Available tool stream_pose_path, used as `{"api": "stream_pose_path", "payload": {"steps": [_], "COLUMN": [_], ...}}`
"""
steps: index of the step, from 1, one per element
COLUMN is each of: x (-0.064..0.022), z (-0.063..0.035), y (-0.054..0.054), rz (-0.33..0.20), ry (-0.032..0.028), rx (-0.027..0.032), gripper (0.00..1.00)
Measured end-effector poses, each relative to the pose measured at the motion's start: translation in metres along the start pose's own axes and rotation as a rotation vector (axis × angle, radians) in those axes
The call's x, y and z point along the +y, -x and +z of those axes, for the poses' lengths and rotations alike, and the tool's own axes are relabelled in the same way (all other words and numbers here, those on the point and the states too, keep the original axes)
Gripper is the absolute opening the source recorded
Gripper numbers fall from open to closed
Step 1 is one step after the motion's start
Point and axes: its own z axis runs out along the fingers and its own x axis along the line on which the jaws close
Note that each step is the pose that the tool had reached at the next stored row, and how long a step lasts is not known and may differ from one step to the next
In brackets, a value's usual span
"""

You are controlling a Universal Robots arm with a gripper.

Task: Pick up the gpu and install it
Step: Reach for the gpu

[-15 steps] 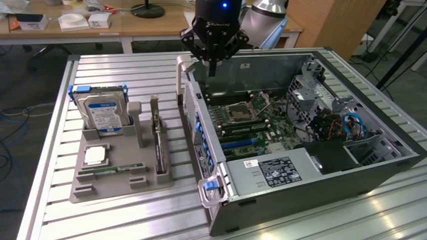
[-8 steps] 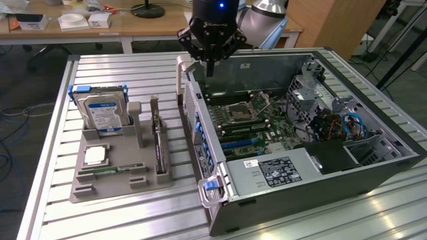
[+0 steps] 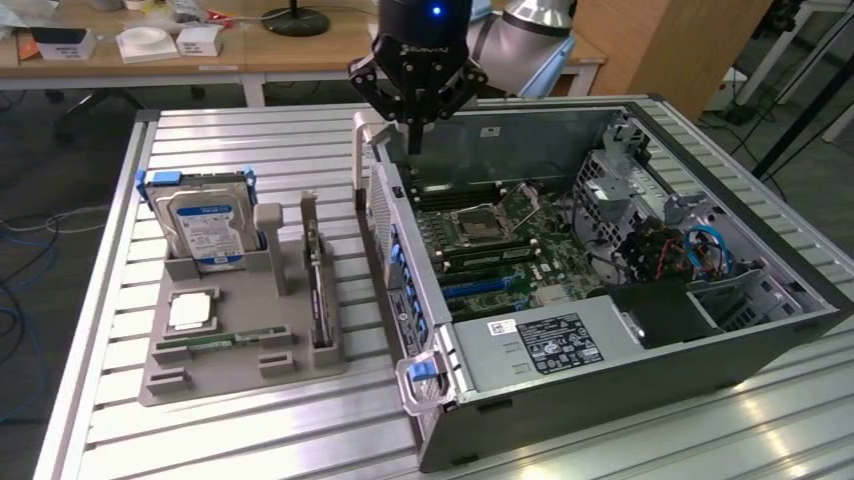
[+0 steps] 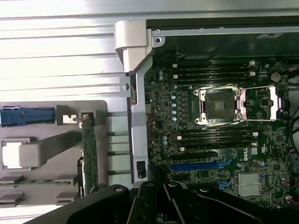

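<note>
Ribbed aluminium table [image 3: 240, 140] carried all you had to work with: a grey tray [image 3: 200, 385] toward the exterior view's left and an open computer case [image 3: 694, 345] lying on its side toward the right. Your gripper [image 3: 416, 145] hung above the tray-side wall of the case, near its far end, a short way from the tray. Its fingers [image 3: 416, 132] looked drawn together on nothing.

The gpu [image 3: 315, 285] stood on its long edge in a slot of the tray, between the hard drive [image 3: 207, 225] and the case wall, near that wall but apart from it. I judged you were at the very start: the card sat untouched, the pick-up was not yet begun, and nothing of the install was done. On the motherboard [image 3: 527, 240] the blue slot [image 4: 196, 165] lay bare.

A pick from that tray would, as I read it, have called for the jaws to be parted and lined up along the card's thin upper edge, then a straight lift clear of the slot, since the hard drive stood close beside it.

The card itself was thin, flat and dark, longer than the hard drive, with a paler strip along one edge. In the wrist view you saw it edge on, as a narrow greenish band.
</note>
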Motion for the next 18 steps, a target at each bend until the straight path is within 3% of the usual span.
{"api": "stream_pose_path", "payload": {"steps": [18], "x": [-0.0009], "z": [0.0003], "y": [-0.012], "rz": [0.0], "ry": [0.0], "rx": [0.0], "gripper": [0.11]}}
